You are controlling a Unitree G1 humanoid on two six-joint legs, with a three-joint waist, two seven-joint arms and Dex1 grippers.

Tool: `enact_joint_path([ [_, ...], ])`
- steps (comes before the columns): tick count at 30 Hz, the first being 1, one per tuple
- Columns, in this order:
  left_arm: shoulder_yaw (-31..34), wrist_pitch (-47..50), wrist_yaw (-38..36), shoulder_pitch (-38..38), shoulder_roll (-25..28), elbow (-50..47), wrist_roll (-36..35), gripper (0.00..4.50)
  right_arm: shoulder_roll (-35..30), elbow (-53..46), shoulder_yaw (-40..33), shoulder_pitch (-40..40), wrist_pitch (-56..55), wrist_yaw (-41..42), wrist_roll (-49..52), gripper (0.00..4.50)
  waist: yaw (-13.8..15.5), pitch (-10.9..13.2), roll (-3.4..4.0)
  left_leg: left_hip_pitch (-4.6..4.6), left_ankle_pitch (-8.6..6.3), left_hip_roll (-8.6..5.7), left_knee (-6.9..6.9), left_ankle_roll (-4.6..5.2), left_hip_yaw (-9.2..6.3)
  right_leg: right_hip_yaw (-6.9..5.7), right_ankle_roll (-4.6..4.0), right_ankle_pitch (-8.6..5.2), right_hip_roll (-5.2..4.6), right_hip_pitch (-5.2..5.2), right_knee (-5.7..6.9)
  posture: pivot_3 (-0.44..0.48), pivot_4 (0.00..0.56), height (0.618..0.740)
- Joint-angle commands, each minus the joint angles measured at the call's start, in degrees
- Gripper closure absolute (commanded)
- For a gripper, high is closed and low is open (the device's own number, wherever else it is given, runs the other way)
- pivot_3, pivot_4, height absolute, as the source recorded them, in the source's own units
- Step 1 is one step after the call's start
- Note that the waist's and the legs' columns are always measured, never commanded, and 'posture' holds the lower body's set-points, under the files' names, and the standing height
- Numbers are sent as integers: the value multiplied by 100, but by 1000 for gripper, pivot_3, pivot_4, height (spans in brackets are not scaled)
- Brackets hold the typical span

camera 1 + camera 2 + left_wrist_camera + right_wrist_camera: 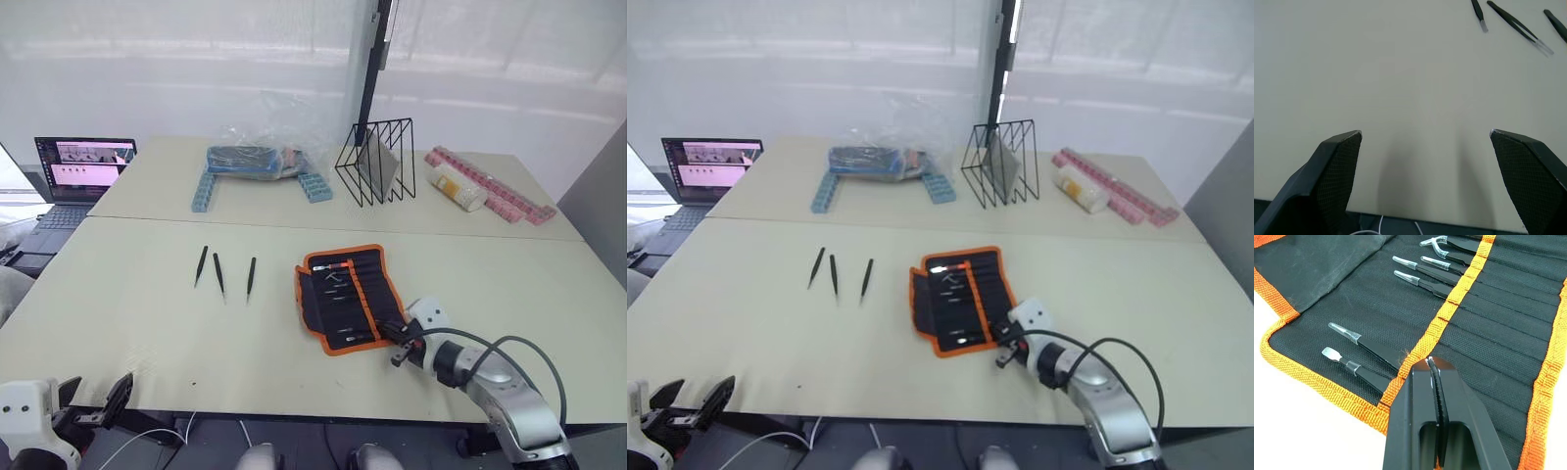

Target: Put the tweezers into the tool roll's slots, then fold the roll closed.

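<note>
The tool roll [348, 298] lies open and flat on the desk [147, 313], black with orange trim. Three tweezers [223, 272] lie loose. Right fingers [1436, 382] are pressed together over the roll; left fingers [1337, 161] are spread wide.

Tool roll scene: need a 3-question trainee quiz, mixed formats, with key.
1. True or false: the tool roll lies open on the table.
2. How many tweezers lie loose on the table, left of the roll?
3. Which gripper is at the roll's near edge? A) left gripper B) right gripper

Key:
1. True; the slots already show several tools tucked in.
2. Three.
3. B; its fingers are closed together over the orange trim, while the left gripper is open above bare table.
</note>
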Motion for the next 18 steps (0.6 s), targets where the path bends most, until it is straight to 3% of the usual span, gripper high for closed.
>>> enact_joint_path([
  [1, -185, -139, 225, -43, 48, -114, -101, 37, -58, 218, 6, 185, 49, 12, -34, 4500, -13, -5, -9, -3, 0, -1, 0, 1, 5, 2, 2, 1, 9, 5, 4, 0, 150, 722],
  [8, -582, -69, 599, -439, 307, 147, -23, 37, 12, 190, 31, 270, -6, -65, -41, 4500, -41, -8, -13, -2, -2, 4, -1, 3, 4, 10, 25, 15, 36, 1, 4, 0, 150, 722],
  [18, -1485, 382, 1326, -2072, 1005, 1379, 373, 37, 138, 73, 101, 369, 12, -243, -74, 4500, -53, -11, -17, 0, -1, 4, -1, 3, 0, 10, 34, 21, 47, 2, 12, 0, 150, 722],
])
